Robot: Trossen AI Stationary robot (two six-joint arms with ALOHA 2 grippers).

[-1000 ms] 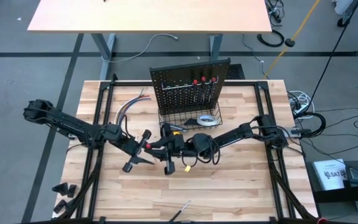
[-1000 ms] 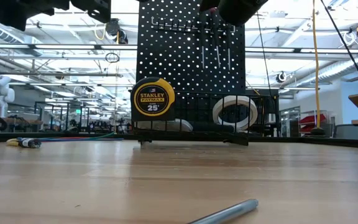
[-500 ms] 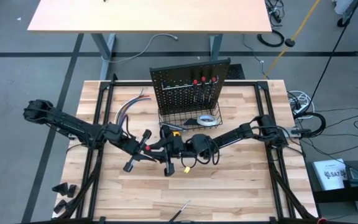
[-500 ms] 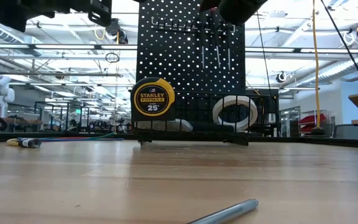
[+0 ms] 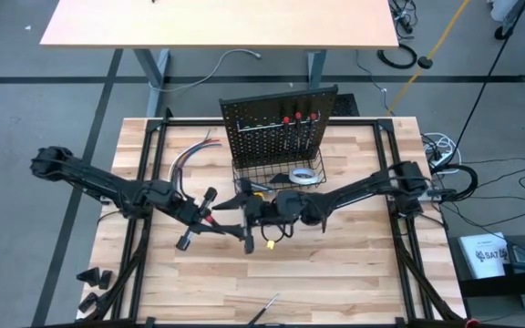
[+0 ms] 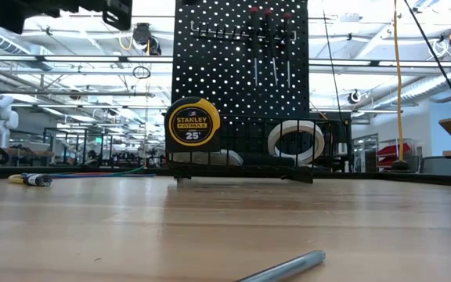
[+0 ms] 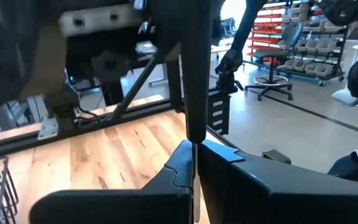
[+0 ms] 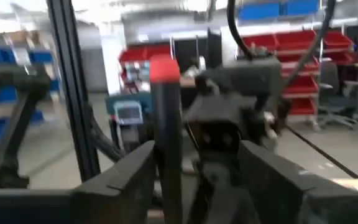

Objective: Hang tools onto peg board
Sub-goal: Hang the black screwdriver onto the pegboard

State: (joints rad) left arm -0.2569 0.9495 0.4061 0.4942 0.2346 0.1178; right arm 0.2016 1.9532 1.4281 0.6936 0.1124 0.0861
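The peg board stands upright at the far middle with three screwdrivers hanging on it. Its wire basket holds the white tape roll and the tape measure. In front of the basket, above the table, my left gripper is shut on another screwdriver. My right gripper faces it, open, with a finger on either side of the red-ended handle; whether a finger touches it I cannot tell. One more screwdriver lies by the near edge. My left gripper pinches the screwdriver's thin metal shaft, just beside the dark handle, between its two fingers. The fingers lie across the shaft. The screwdriver is lifted clear of the table, and its handle points up between my right gripper's fingers.
A bundle of coloured cables lies on the table left of the peg board. Black frame rails run along both sides of the wooden top. The shaft of the loose screwdriver lies close to the low camera.
My left gripper has closed on the screwdriver. My right gripper has opened and turned in place, and the dark arm part in front of the peg board at the top of the low view has left that view.
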